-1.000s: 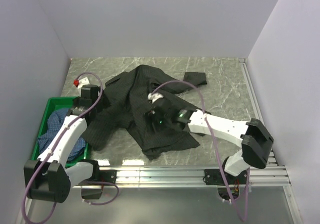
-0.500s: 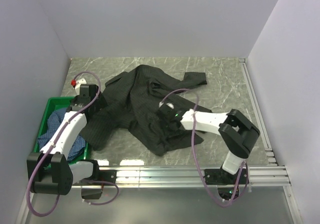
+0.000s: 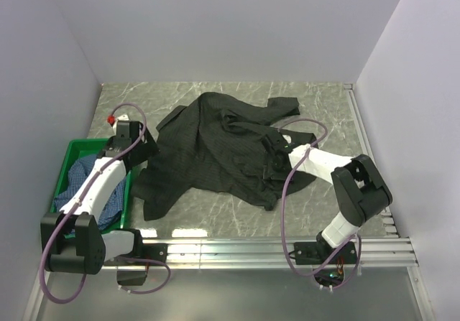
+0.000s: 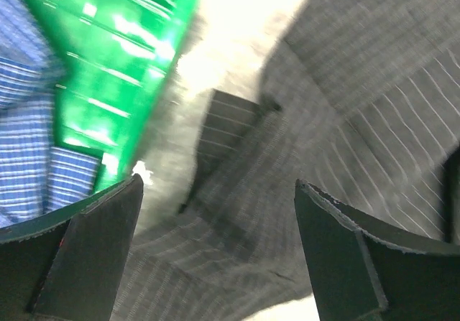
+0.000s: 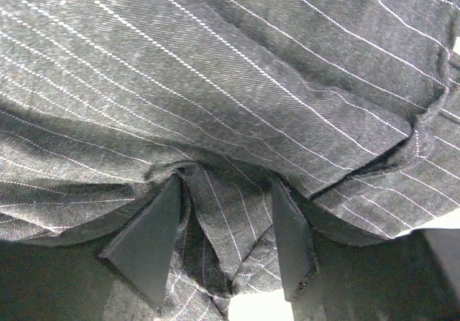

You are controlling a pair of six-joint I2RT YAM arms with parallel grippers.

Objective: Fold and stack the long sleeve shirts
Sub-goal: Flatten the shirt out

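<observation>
The black pinstriped long sleeve shirt [image 3: 208, 152] lies crumpled across the middle of the table, one sleeve reaching to the back right. My right gripper [image 3: 276, 154] is buried in the shirt's right side. In the right wrist view a thick fold of the pinstripe cloth [image 5: 230, 213] lies between my right gripper's parted fingers. My left gripper [image 3: 142, 147] hovers open over the shirt's left edge [image 4: 244, 213], beside the crate, nothing between its fingers [image 4: 93, 242]. The blue checked shirt [image 3: 80, 184] lies bunched in the crate, also seen from the left wrist [image 4: 29, 127].
A green plastic crate [image 3: 70, 149] stands at the left edge of the table; its corner [image 4: 129, 55] is close to my left gripper. White walls close the table on three sides. An aluminium rail [image 3: 237, 249] runs along the near edge.
My right gripper has moved right and partly closed at the black shirt, dragging its middle and lower hem rightward into a bunch. The left gripper has shifted slightly and stayed open.
</observation>
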